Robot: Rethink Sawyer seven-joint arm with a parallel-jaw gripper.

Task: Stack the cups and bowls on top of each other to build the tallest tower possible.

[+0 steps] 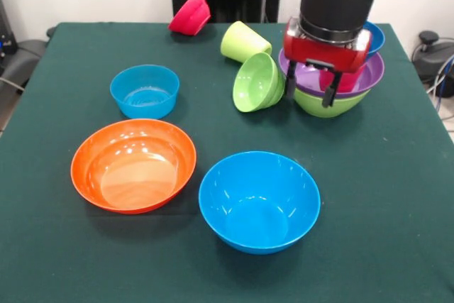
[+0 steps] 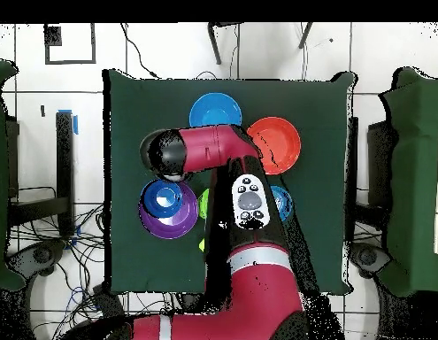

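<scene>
The tower is a large lime-green bowl [image 1: 328, 105] with a wide purple bowl [image 1: 372, 70] nested in it and a red cup [image 1: 347, 80] inside that. My gripper [image 1: 310, 90] hangs open just over the tower's left side, its two black fingers [image 1: 330, 94] reaching down in front of the purple bowl with nothing between them. A lime-green cup [image 1: 245, 42] lies on its side, and a small lime-green bowl [image 1: 257, 81] lies tipped against the tower's left. In the overhead view the arm hides the gripper above the purple bowl [image 2: 173, 227].
A large orange bowl [image 1: 133, 164] and a large light blue bowl [image 1: 259, 200] stand upright near the front. A small light blue bowl [image 1: 145, 90] is at the left. A pink-red bowl [image 1: 190, 13] lies tipped at the far edge, a dark blue bowl [image 1: 375, 37] on top of the tower.
</scene>
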